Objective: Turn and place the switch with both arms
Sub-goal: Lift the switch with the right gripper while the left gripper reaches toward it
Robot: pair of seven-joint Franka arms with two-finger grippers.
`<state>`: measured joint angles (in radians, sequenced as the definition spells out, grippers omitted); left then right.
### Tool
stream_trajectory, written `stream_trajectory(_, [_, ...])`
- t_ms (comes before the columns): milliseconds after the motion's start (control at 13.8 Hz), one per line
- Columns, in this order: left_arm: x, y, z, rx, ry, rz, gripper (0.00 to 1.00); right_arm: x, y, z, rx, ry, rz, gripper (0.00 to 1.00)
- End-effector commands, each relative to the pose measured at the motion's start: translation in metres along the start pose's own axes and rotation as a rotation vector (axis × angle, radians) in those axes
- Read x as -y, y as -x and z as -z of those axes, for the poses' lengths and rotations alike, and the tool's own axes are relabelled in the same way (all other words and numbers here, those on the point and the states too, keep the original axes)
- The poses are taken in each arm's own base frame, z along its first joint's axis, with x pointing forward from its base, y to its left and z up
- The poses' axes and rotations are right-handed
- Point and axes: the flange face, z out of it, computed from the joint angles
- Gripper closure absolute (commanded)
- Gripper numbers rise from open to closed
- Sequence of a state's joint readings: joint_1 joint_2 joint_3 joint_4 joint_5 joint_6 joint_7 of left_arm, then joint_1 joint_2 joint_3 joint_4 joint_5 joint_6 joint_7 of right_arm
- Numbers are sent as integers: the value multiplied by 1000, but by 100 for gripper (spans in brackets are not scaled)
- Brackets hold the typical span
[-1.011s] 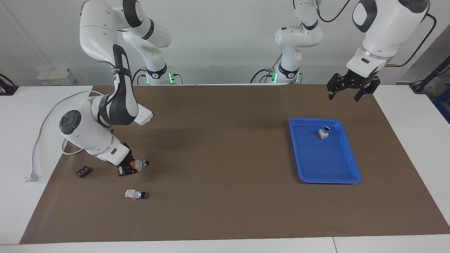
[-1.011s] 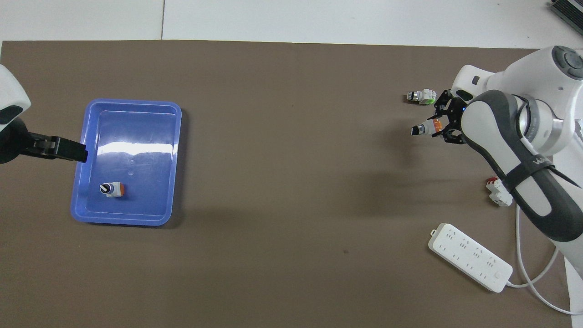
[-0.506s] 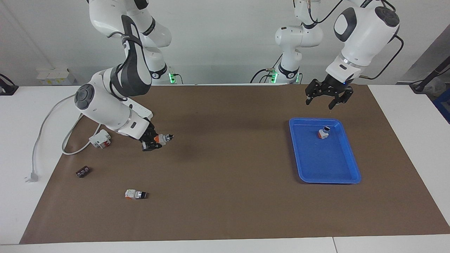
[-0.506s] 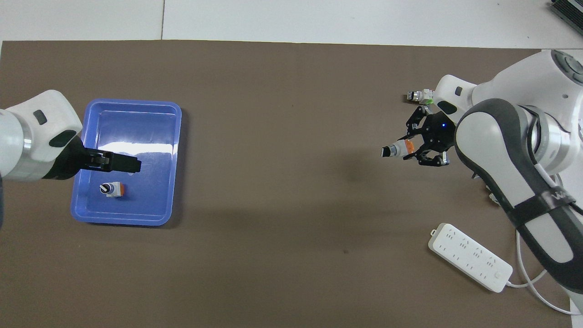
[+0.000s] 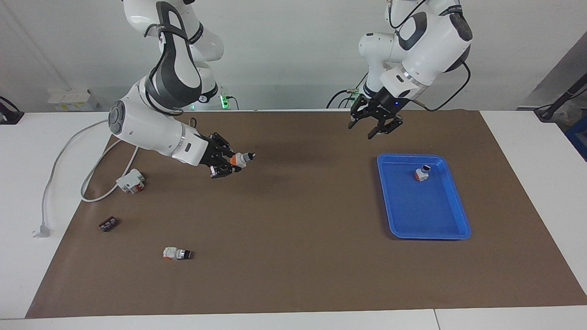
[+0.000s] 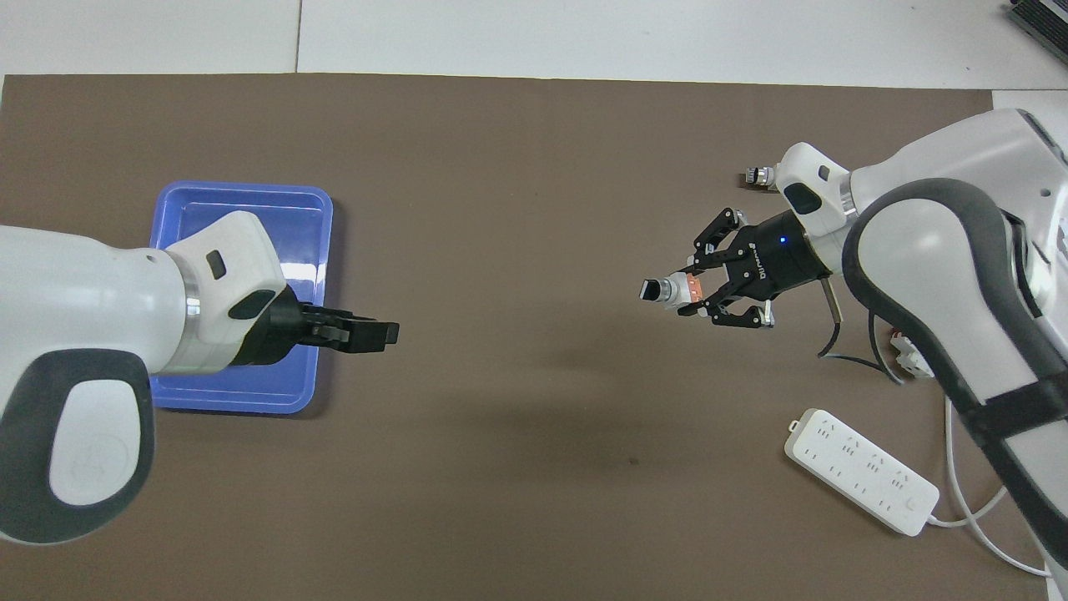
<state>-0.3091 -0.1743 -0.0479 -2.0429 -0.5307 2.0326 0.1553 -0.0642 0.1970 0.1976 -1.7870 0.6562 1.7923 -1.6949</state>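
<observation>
**Colleague:** Where is the switch?

**Me:** I have it up in the air; the right gripper (image 5: 235,162) has its fingers (image 6: 699,310) closed on the orange-and-white block of the selector switch (image 5: 241,158), with the silver collar and black knob tip poking out past the fingertips toward the left arm's end of the tabletop (image 5: 293,275); it hangs over bare brown mat, clear of the surface.

**Colleague:** And the other arm?

**Me:** The left gripper (image 5: 377,129) is also raised, over the mat just beside the blue tray (image 5: 458,215), on the side toward the right arm; I see a gap between its fingers, nothing held; I cannot tell how wide the gap is.

**Colleague:** Anything near either set of fingers?

**Me:** In the tray, toward the left arm's end from the left fingers, stands a red-based switch with a dark round top (image 5: 422,173); well apart from the right fingers, toward the right arm's end, lie a mostly white switch (image 5: 177,253), a small black part (image 5: 108,224) and a white-and-red breaker (image 5: 131,180); in the overhead view a white power strip (image 6: 860,470) lies by the right arm; the two grippers are well apart from each other.
</observation>
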Motion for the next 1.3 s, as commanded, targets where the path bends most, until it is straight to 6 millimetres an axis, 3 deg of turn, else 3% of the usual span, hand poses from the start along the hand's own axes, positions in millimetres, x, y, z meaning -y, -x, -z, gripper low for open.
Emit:
stream_trajectory(0, [-40,13,-21,-59,70,-52,49,19,-12,5,-60,15,-55,100])
stream_trajectory(144, [-69,15,-30,-86,118,-72,57,27,-25,-1,-76,0,-74,100])
stream_trajectory(361, [-98,18,-38,-128,176,-77,59,39,-38,-11,-75,-19,-88,100])
stream_trajectory(578, [-106,12,-56,-150,213,-42,60,49,-51,-14,-66,-18,-82,100])
stream_trajectory(722, [-105,1,-70,-167,204,-33,60,54,-53,-14,-63,-19,-82,100])
stream_trajectory(867, [-117,-5,-81,-163,211,-48,63,57,-52,-16,-61,-24,-86,100])
stream_trajectory(1228, [-131,-25,-89,-188,236,-46,65,58,-52,-16,-60,-24,-87,100])
